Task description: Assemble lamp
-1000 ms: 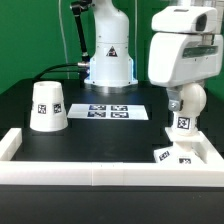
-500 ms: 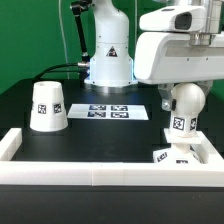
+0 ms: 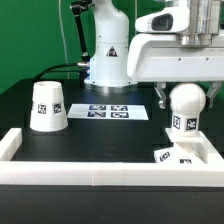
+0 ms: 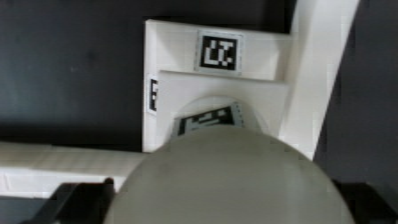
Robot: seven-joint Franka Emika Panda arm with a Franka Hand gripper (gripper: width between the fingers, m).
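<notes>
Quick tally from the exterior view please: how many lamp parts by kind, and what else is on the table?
Lamp shade: 1
Lamp bulb: 1, over the base, under the tool
Lamp base: 1, in the tray corner at the exterior view's right
Marker board: 1
Total: 4 things, 3 of them lamp parts

In the exterior view we see the bulb [image 3: 184,108] standing upright on the base [image 3: 178,153] at the view's right, in the corner of the white rail [image 3: 100,172] that borders the black tabletop [image 3: 100,135]. The arm [image 3: 180,50] hangs just above the bulb; we can make out its fingers on either side of the bulb's top. The shade [image 3: 47,106] sits well apart at the left, with the marker board [image 3: 110,111] between them.
</notes>
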